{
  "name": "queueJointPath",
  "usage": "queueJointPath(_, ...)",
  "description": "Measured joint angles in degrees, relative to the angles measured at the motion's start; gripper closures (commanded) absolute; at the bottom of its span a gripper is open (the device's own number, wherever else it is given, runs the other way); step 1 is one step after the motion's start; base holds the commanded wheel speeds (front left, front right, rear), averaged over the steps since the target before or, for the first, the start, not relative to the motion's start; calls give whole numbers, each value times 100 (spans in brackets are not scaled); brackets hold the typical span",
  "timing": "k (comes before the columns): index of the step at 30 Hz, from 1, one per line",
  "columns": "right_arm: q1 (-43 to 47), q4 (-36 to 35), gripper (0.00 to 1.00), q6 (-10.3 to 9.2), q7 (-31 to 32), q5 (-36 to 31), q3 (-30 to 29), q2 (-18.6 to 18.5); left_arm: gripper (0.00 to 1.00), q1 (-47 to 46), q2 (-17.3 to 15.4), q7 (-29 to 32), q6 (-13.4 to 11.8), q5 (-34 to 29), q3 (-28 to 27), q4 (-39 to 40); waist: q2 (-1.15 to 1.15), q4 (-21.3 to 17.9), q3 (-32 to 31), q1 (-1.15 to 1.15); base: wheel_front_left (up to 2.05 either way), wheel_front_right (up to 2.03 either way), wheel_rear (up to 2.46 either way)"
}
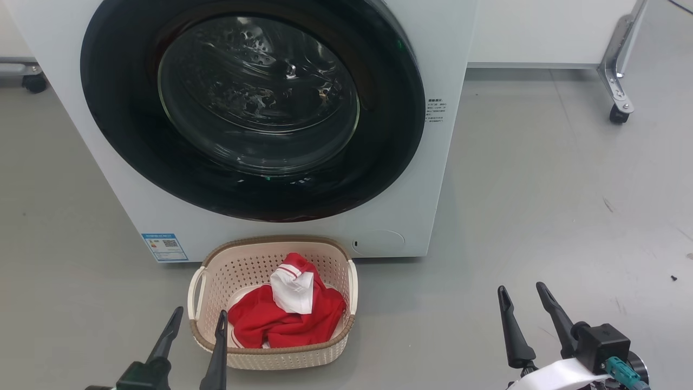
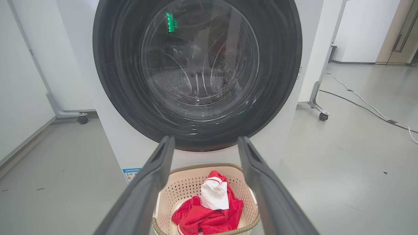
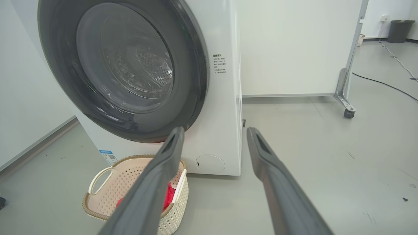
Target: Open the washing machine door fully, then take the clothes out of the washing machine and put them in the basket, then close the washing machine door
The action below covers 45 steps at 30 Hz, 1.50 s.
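Grey floor (image 1: pixel 541 216) holds basket (image 1: pixel 243 268) before washing machine (image 1: pixel 395 216); wheeled partition (image 1: pixel 541 32) behind.

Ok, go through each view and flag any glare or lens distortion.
Head view: sharp, with pale reflections streaking the glass of the washing machine door. Left wrist view: a green glint on that glass, the washing machine tapering downward under the wide lens. Right wrist view: the door's black rim washed grey by glare.

Grey floor (image 1: pixel 541 216), white wheeled panels (image 3: pixel 294 49), perhaps a bin (image 3: pixel 398 31)
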State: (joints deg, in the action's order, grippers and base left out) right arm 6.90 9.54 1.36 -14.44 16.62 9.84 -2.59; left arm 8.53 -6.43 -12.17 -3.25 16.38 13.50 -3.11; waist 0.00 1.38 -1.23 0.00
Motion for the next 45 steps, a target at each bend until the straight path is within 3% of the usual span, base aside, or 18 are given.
queueJointPath(19,96,-152,0,-52,0,32,40,4,0,21,-48,58,-8,-33,0,174,0,-28,-8,0,0,0,0)
queueJointPath(20,96,-156,100,-53,0,47,40,5,100,23,-48,59,-14,-33,0,176,0,-30,-7,0,0,0,0)
queueJointPath(29,241,94,100,-42,8,224,49,43,100,124,46,58,10,143,70,-110,0,-39,2,0,0,0,0)
queueJointPath(45,231,4,100,33,212,1602,-119,55,100,137,99,207,147,1523,-114,-59,0,-55,34,0,0,0,0)
